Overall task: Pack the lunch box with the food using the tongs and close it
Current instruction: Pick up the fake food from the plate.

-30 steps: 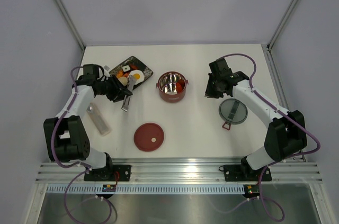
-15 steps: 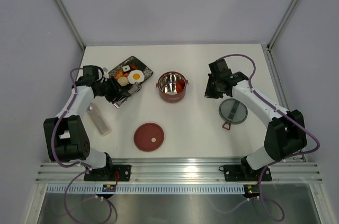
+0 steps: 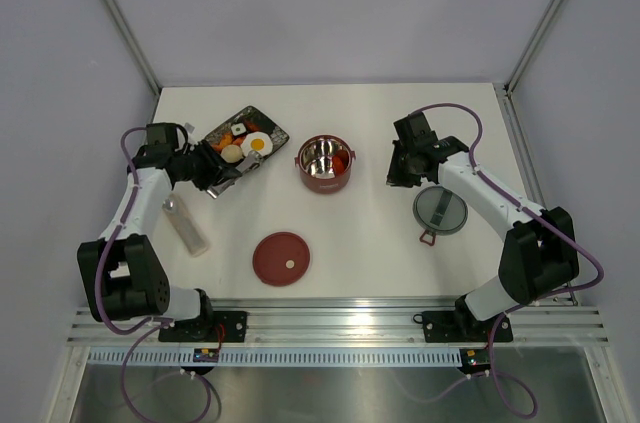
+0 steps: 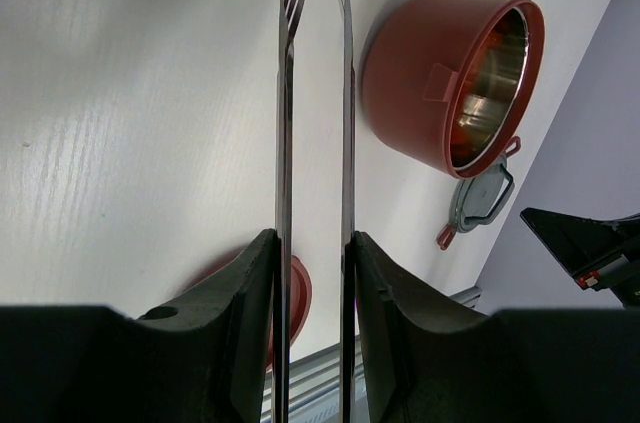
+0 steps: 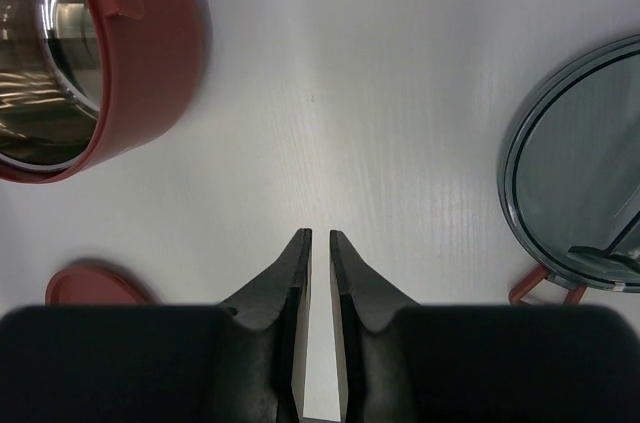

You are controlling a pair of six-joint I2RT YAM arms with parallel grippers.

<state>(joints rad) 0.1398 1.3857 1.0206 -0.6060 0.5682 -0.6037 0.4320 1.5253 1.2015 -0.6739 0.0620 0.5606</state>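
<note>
White table (image 3: 380, 243) | overhead: food (image 3: 257, 144) visible | wrist: left hand (image 4: 312, 243) clamps tongs (image 4: 284, 123)

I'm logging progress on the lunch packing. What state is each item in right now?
Round dark-red lunch box with steel inside: open, upright.
Flat round red lid: off, lying flat.
Grey transparent lid with red clip: off, lying flat.
Long silver metal tongs: gripped by left claw, arms apart.
Right claw: empty, narrow gap.
Black rectangular tray: holding toy food.
</note>
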